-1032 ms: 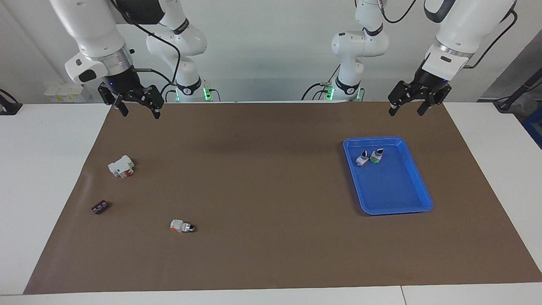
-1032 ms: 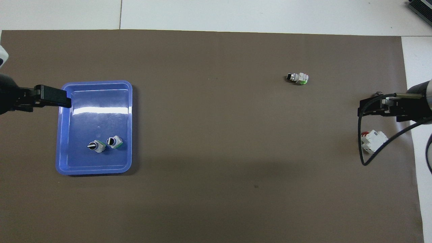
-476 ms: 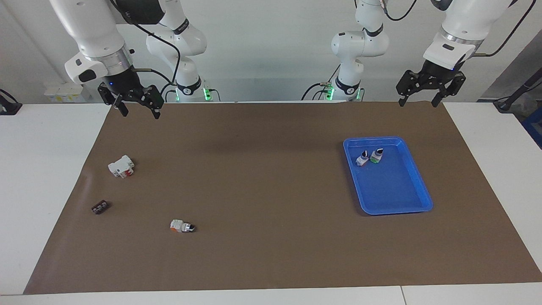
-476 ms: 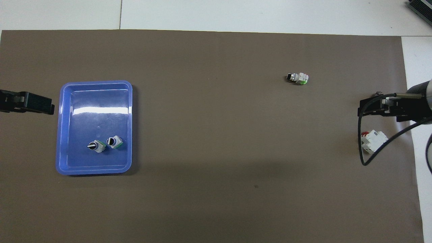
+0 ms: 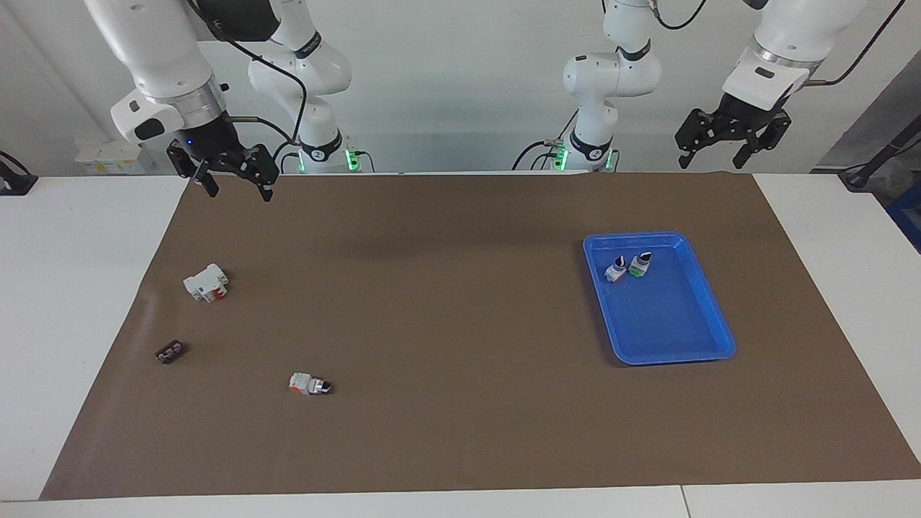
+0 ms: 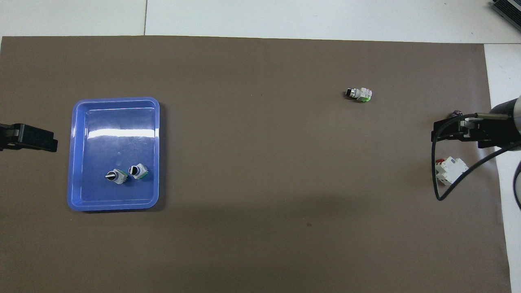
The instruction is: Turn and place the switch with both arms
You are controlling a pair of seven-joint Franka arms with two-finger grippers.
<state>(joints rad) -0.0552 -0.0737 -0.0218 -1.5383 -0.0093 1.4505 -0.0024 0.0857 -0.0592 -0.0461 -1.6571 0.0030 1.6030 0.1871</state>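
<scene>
Left gripper (image 5: 712,160) (image 6: 28,138) hangs released and empty over the mat's (image 5: 460,324) (image 6: 260,162) left-arm end, just off the tray's (image 5: 722,327) (image 6: 73,162) left-arm side. Right gripper (image 5: 239,191) (image 6: 447,132) is likewise spread and empty, over the middle of the mat's right-arm end.

Switch (image 5: 638,265) (image 6: 138,171): stands upright in the tray's robot-side end, green base down, black-and-white knob up. A like switch stands just beside it (the two may touch; this cannot be told).

Surface: brown mat on a white table (image 5: 72,288); white wall at the robots' end. A breaker (image 5: 206,282) (image 6: 449,171) lies at the right arm's end. Farther out lie a small black part (image 5: 170,352), then an orange-ended switch (image 5: 309,384) (image 6: 359,94) on its side.

Both arms are raised, wrists angled down toward the mat.
</scene>
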